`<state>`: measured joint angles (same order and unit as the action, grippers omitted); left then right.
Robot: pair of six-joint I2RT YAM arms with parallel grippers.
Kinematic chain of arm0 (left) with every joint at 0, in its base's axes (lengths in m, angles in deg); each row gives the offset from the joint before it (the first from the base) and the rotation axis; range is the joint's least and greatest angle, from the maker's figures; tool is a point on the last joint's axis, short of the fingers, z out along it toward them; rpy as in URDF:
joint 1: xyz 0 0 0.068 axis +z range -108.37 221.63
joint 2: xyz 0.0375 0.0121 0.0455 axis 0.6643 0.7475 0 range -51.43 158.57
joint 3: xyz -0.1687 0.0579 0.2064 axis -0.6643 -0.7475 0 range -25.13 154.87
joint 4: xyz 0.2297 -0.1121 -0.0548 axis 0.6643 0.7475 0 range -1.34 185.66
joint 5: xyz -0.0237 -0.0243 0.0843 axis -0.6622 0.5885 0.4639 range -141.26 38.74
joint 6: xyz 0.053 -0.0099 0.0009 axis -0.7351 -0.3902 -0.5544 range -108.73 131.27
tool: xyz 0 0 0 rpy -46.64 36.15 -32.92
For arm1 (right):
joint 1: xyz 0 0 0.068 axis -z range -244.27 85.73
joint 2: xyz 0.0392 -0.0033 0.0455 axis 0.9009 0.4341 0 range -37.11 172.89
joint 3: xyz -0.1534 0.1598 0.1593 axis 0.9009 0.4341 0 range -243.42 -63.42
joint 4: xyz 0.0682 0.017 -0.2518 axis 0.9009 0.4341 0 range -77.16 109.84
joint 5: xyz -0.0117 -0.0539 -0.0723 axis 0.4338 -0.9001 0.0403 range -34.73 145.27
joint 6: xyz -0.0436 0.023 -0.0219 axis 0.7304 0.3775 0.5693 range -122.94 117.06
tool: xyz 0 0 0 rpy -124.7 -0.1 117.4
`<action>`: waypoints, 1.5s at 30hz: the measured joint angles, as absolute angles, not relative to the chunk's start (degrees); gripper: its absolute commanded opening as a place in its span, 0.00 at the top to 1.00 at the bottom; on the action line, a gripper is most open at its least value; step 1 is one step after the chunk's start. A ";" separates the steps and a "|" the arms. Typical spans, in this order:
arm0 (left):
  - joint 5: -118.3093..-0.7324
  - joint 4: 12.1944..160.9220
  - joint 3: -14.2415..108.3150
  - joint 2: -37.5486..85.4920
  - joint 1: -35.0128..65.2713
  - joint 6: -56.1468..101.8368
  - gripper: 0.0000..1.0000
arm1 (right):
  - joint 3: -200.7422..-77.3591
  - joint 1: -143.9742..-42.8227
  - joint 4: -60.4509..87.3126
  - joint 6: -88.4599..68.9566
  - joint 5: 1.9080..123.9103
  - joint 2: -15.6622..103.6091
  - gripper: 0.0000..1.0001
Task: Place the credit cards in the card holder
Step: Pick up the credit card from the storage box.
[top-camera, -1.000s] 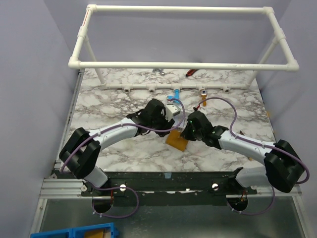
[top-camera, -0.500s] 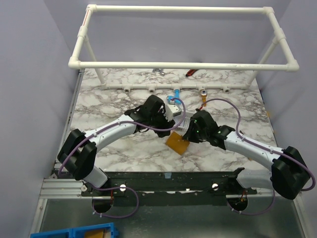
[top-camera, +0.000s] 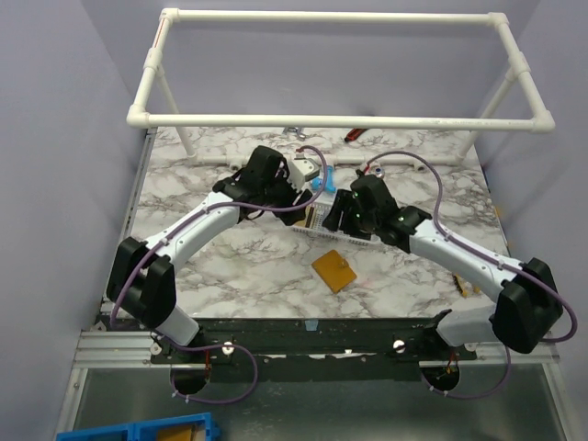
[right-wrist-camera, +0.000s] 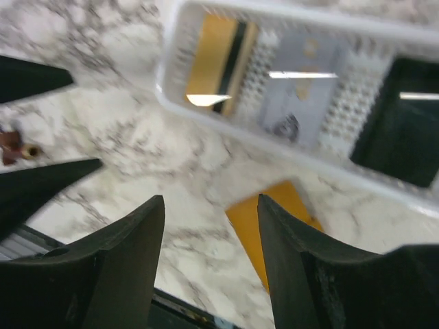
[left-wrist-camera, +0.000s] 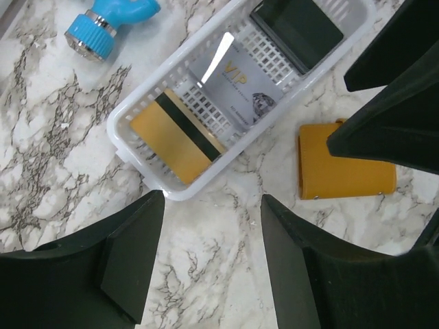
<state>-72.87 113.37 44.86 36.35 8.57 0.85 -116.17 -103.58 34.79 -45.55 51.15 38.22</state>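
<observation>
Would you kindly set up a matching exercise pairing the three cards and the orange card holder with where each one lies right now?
Things:
1. gold card
2. silvery card
3. black card
4. card holder

Places:
A. middle of the white basket
B. on the marble table, outside the basket
C. one basket end, black stripe across it
D. basket end opposite the striped card

Pairs: 1-C, 2-A, 3-D, 4-B

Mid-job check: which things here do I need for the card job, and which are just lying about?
Job: gold card, silver card and black card, all in the basket; wallet on the table beside it.
Lying about: blue fitting, PVC frame.
</observation>
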 measured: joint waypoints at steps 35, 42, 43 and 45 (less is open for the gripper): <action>-75.58 110.77 47.51 44.42 17.88 6.03 0.44 | -138.33 -103.56 24.17 -40.50 46.82 76.52 0.43; -75.73 110.57 47.31 44.42 17.88 6.38 0.44 | -138.22 -103.25 23.16 -41.94 46.71 77.22 0.78; -75.77 110.49 47.16 44.42 17.88 6.40 0.44 | -138.07 -103.17 22.66 -42.31 46.71 77.22 0.81; -75.79 110.46 46.79 44.42 17.88 6.40 0.44 | -137.54 -103.14 21.55 -42.79 46.71 77.19 0.86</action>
<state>-75.79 110.46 46.79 44.42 17.88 6.40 -137.54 -103.14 21.55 -42.79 46.71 77.19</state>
